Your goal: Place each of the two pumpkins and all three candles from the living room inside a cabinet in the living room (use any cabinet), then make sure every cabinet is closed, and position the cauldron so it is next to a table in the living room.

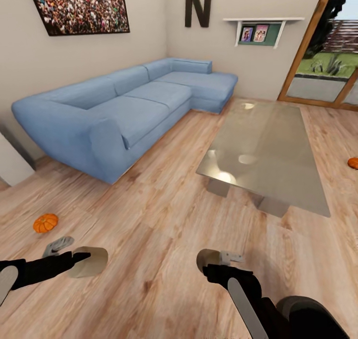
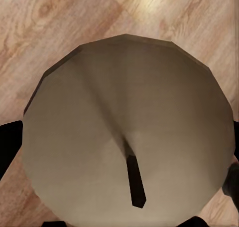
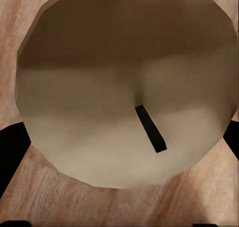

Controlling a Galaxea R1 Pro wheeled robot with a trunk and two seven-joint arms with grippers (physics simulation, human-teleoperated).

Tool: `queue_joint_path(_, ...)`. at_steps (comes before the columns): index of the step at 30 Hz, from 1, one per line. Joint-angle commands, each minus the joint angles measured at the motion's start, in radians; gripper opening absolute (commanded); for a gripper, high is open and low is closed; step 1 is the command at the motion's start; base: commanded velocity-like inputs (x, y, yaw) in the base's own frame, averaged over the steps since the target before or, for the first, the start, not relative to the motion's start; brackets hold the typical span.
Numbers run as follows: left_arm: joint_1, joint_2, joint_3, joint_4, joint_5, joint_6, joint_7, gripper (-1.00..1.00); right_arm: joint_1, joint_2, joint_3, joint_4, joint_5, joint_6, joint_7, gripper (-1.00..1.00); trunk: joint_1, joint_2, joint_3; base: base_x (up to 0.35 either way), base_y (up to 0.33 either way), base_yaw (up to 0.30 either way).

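Left candle (image 1: 88, 262): a beige cylinder held in the left gripper (image 1: 82, 258), low over the wood floor (image 1: 164, 214); the left wrist view looks onto its round top (image 2: 127, 132) with a dark wick, black fingers (image 2: 7, 147) at both edges.
Right candle (image 1: 209, 258): a second beige cylinder held in the right gripper (image 1: 216, 264); the right wrist view looks onto its top (image 3: 127, 92) and wick, a black finger (image 3: 10, 152) on each side.
Near pumpkin (image 1: 45, 223): on the floor, well to the left of the coffee table (image 1: 268, 150) and in front of the sofa's near end, just beyond the left gripper.
Far pumpkin (image 1: 353, 163): on the floor just right of the coffee table, cut by the frame edge.
Coffee table: grey glass top on short grey supports, reflecting ceiling lights.
Sofa (image 1: 119, 110): blue corner sofa, left of the coffee table, along the wall.
Wall: crowd picture (image 1: 79, 6) above the sofa; a dark letter N (image 1: 199, 3) and a white shelf (image 1: 261, 28) with photos beyond the table.
Glass door (image 1: 328, 55): wood-framed, past the table's far right corner, garden outside.
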Motion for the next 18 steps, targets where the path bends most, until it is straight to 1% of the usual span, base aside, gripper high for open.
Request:
queue_joint_path(1, 0.000, 0.000, 0.001, 0.000, -0.003, 0.004, -0.010, -1.00, -0.001, 0.000, 0.002, -0.001, -0.011, 0.001, -0.010, -1.00, -0.004, 0.007, 0.003, 0.000, 0.000, -0.284)
queue_joint_path(8, 0.000, -0.002, -0.001, 0.005, -0.005, 0.003, -0.007, -1.00, -0.001, 0.000, 0.002, -0.001, -0.010, 0.001, -0.010, -1.00, -0.031, 0.056, 0.024, 0.000, 0.000, -0.276)
queue_joint_path(14, 0.000, -0.002, -0.002, 0.026, -0.006, 0.001, -0.005, -1.00, -0.001, 0.000, 0.002, -0.001, -0.009, 0.000, -0.009, -1.00, -0.054, 0.098, 0.044, 0.000, 0.000, -0.068)
queue_joint_path(18, 0.000, -0.003, -0.002, 0.035, -0.006, 0.000, -0.004, -1.00, -0.001, 0.000, 0.003, -0.001, -0.012, -0.024, -0.009, -1.00, -0.069, 0.126, 0.060, 0.000, 0.000, -0.167)
